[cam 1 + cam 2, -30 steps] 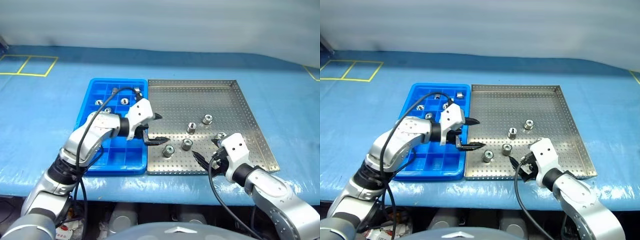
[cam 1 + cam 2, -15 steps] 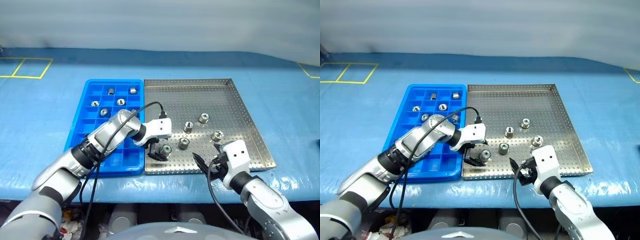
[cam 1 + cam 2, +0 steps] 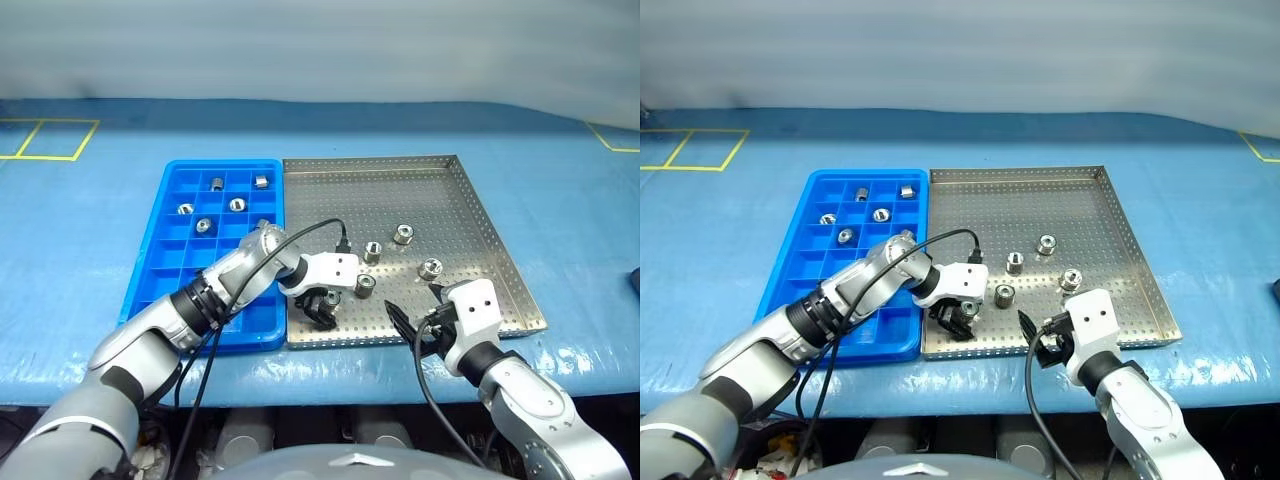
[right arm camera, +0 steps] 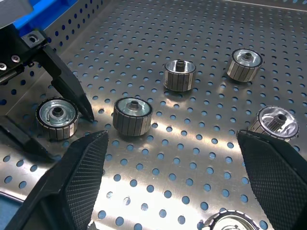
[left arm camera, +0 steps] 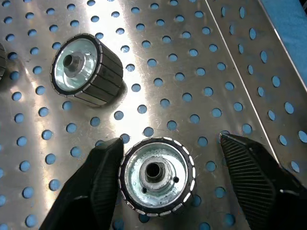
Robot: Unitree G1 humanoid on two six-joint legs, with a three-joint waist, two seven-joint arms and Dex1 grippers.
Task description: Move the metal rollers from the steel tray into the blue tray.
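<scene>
Rollers: we see five metal rollers loose on the steel tray, a sixth near its front edge, and a handful in the blue tray's far cells.
Left gripper: we find its jaws straddling that sixth roller, one finger touching its rim, the other standing apart; not clamped.
Right gripper: jaws spread wide, holding nothing, at the steel tray's front edge.
Trays: side by side, touching, on blue sheeting.
</scene>
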